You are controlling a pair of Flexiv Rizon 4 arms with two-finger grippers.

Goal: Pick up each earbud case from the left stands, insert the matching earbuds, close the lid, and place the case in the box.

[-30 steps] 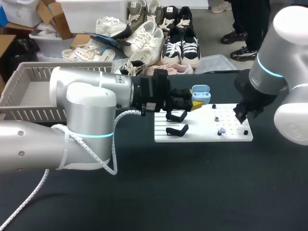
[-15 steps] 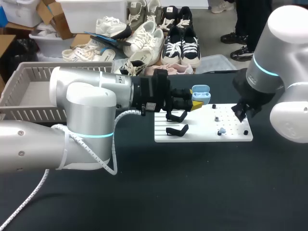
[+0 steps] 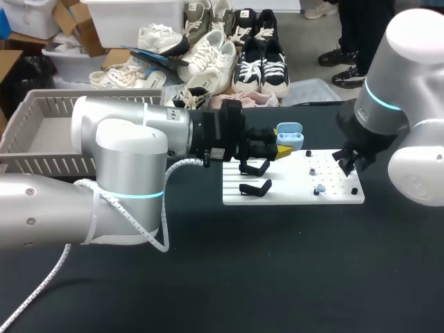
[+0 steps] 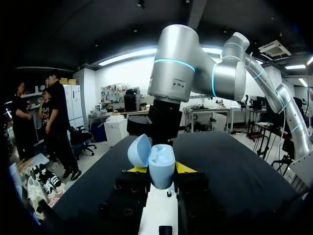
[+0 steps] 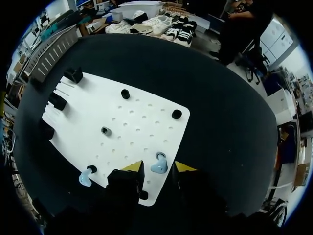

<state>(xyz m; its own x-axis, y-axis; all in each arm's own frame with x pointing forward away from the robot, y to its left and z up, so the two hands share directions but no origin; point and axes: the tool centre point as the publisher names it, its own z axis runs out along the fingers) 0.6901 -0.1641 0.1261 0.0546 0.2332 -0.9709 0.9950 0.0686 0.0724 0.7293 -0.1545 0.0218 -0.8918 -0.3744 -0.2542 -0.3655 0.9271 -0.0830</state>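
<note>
**Earbud pick-up, approach stage.** Over the preceding second the right arm shifted slightly left and toward the far side, which brought the right gripper (image 5: 157, 167) over the right part of the white board (image 3: 291, 194). In the last half second it hardly moved.

Its yellow-tipped fingers stood apart, with a pale blue earbud (image 5: 159, 164) showing between them by the board's right edge. A gap was visible on either side, so nothing was held. Whether the tips had come down to the earbud's level could not be told.

The left arm did not change. The left gripper (image 4: 161, 169) was closed from both sides on the light blue earbud case (image 4: 161, 164), whose lid was swung open. The case was held at the middle of the board's far edge, to the right of the black stands (image 3: 255, 187).

The right arm's shift probably meant that alignment was finished, with only the grasp remaining.

A second earbud (image 5: 86, 177) lay at the board's near edge, and a small grey ring (image 5: 106, 130) sat toward the middle. A black peg (image 5: 142, 195) stood a little way from the right gripper at the near right corner and was unlikely to obstruct a finger. The grey slatted box (image 3: 48, 165) stood at the far left, well apart from the case.
</note>
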